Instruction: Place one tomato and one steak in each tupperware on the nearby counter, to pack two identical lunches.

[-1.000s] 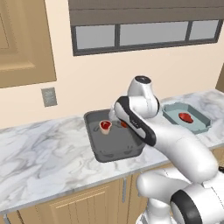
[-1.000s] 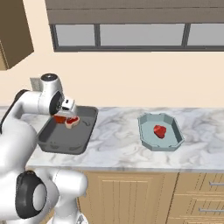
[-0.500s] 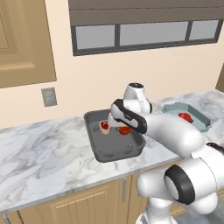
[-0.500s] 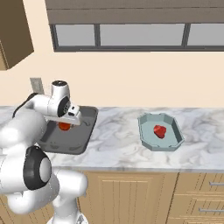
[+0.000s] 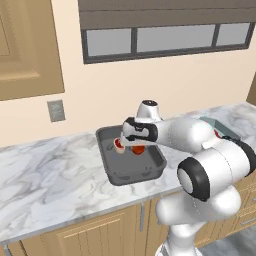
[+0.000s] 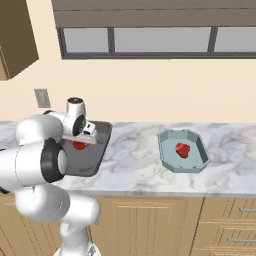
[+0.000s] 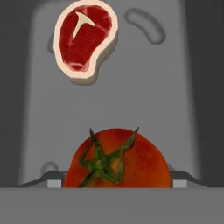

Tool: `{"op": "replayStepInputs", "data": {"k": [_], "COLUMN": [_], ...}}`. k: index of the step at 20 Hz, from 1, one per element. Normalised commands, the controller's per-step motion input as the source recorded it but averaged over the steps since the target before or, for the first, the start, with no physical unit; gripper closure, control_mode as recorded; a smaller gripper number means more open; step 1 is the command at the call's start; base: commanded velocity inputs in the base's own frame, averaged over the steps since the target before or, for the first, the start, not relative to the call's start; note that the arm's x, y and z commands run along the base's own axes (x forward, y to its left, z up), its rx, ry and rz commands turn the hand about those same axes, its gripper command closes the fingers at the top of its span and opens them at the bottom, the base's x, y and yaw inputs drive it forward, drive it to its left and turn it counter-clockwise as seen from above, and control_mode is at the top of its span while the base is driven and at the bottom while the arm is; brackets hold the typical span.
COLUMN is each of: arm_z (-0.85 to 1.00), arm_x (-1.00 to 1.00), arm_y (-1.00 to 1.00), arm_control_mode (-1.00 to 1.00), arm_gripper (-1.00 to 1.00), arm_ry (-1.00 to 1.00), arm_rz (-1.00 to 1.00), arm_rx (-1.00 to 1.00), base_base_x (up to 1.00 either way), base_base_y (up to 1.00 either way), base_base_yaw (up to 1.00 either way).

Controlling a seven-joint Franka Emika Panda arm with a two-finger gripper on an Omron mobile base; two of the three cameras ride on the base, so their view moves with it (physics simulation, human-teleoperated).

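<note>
Gripper (image 5: 134,144) sits low inside the dark grey tupperware (image 5: 131,175), jaws spread wide, a tomato (image 7: 117,159) gripped between the fingertips. Can't tell if the tomato rests on the tray floor. Steak (image 7: 85,38) with white fat rim lies flat on the tray floor, apart from the tomato. Teal tupperware (image 6: 196,163) sits well apart along the counter (image 6: 134,165) with 1 plain red steak (image 6: 182,149) inside

base views flank counter (image 5: 50,165), hand view close
</note>
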Motion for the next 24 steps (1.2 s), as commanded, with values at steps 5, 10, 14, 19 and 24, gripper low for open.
{"op": "replayStepInputs", "data": {"k": [5, 10, 14, 19, 24], "arm_z": [-0.42, -0.38, -0.19, 0.00, 0.12], "arm_x": [0.50, 0.48, 0.35, 0.00, -0.11], "arm_y": [0.10, 0.11, 0.14, 0.07, 0.03], "arm_control_mode": [-1.00, -1.00, -1.00, -1.00, -1.00], "arm_gripper": [1.00, 1.00, -1.00, -1.00, -1.00], "arm_ry": [0.04, 0.07, 0.04, 0.00, 0.00], "arm_rz": [0.00, 0.00, 0.00, 0.00, 0.00], "arm_rx": [0.00, 0.00, 0.00, 0.00, 0.00], "base_base_x": [0.00, 0.00, 0.00, 0.00, 0.00], "base_base_y": [0.00, 0.00, 0.00, 0.00, 0.00], "base_base_yaw": [0.00, 0.00, 0.00, 0.00, 0.00]}}
